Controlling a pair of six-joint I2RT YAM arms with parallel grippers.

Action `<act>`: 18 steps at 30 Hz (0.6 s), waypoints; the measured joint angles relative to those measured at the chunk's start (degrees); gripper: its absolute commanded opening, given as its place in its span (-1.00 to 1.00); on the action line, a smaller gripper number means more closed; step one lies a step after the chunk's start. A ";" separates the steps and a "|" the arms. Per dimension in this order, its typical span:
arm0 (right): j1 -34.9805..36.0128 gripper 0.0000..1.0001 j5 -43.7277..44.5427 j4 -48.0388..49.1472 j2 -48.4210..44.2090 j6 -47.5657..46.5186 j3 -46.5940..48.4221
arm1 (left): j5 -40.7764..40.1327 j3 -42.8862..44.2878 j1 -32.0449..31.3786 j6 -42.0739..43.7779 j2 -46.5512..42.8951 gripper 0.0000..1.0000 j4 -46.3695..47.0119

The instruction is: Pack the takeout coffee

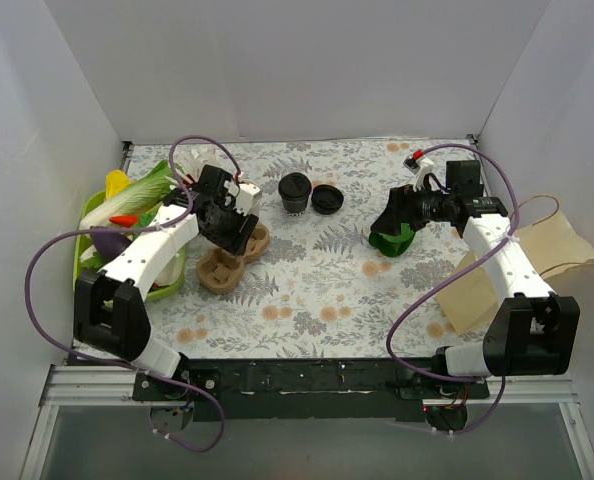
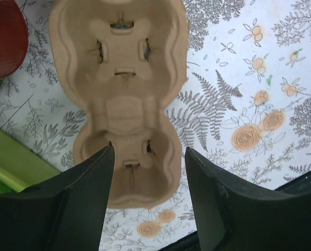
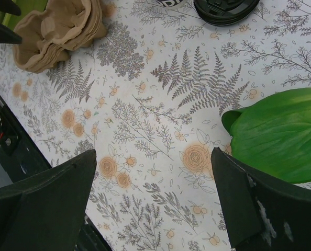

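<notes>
Left end effector (image 2: 150, 151) is hovering, fingers apart, astride a pulp cup carrier (image 2: 125, 78), and is risking knocking it away from the takeout coffee (image 1: 295, 192) standing well apart on the bench (image 1: 307, 290).

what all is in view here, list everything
takeout coffee: one, black lid, back centre
loose lids: several, stacked, black, right of the coffee
cup carriers: several, stacked, brown, below left gripper
red cup: one, red, beside carriers, partly seen
tray: one, green, left edge
vegetables: several, green, yellow, red, in tray
green leaf-like thing: one, below right gripper
paper bag: one, brown, right edge
left gripper: open, over carriers' end
right gripper: open, empty
</notes>
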 measured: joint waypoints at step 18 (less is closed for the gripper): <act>0.00 0.96 0.68 0.17 -1.11 -0.02 -1.03 | -3.26 0.13 0.00 -0.61 9.57 -0.10 8.04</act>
